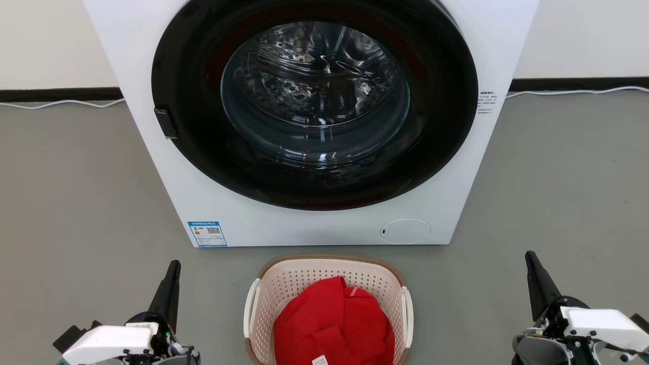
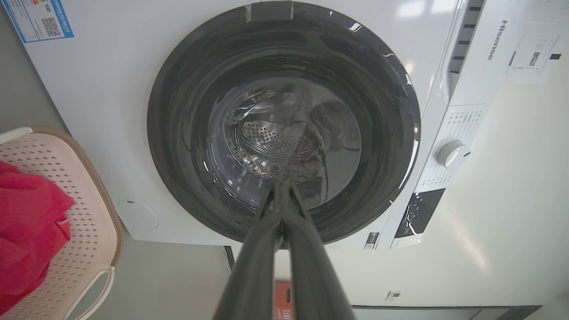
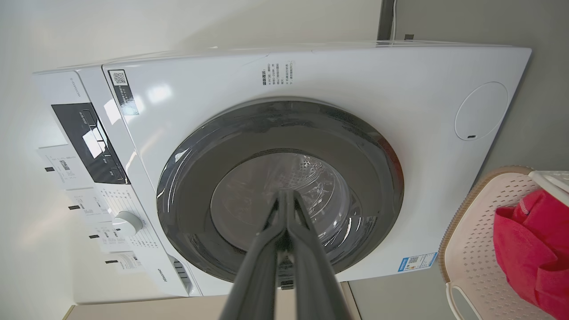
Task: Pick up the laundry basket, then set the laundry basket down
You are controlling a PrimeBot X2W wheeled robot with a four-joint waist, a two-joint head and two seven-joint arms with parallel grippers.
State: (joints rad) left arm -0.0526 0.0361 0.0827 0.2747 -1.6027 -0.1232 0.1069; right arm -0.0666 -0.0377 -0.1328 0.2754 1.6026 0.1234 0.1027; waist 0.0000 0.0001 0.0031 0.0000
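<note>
One washer (image 1: 324, 228) is counted, and on it one round door (image 1: 314, 101), one dial (image 2: 451, 153), one blue label (image 1: 207, 233) and one round flap (image 1: 405, 231) are ticked off. One basket (image 1: 314, 276) is tallied, two white handles (image 1: 249, 309) are noted on it, and one heap of red cloth (image 1: 329, 319) is made out. Two grippers are logged, a left gripper (image 1: 174, 268) and a right gripper (image 1: 531, 259), with two dark fingers (image 2: 262, 249) seen on each, four in all, and two stretches of white cable (image 1: 50, 103) are picked up, one to either side of the washer.
</note>
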